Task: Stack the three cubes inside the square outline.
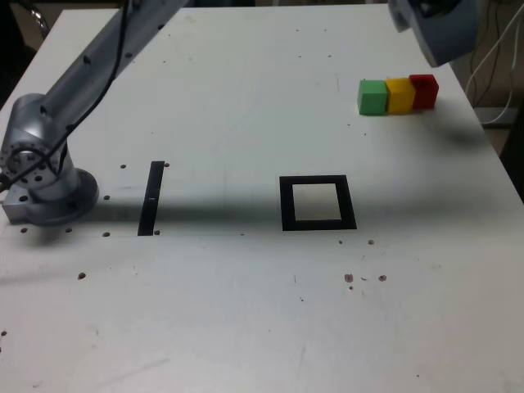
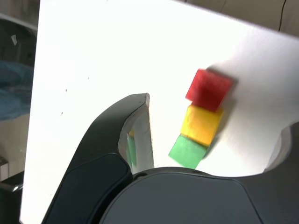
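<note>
The dark plastic gripper hangs above the table with its two jaws spread wide, nothing between them but open air and the view of the blocks below. In the wrist view one curved black finger shows clearly, and the edge of the other shows at the frame's far side. In the exterior view only a blurred grey part of the arm's end shows at the top edge, above and just beyond the row of blocks.

The three small solid cubes sit in one straight row on the matte white tabletop, touching side to side: the green cube, the yellow cube in the middle, and the red cube at the far end. The gripper touches none of them.

Taking the thick black tape square outline with its white centre as the landmark: it lies empty, and the cube row stands well apart from it, farther back and toward the exterior view's right. A narrow straight black tape strip lies to the outline's left in the exterior view, and beyond that strip stands the arm's round grey metal base.
</note>
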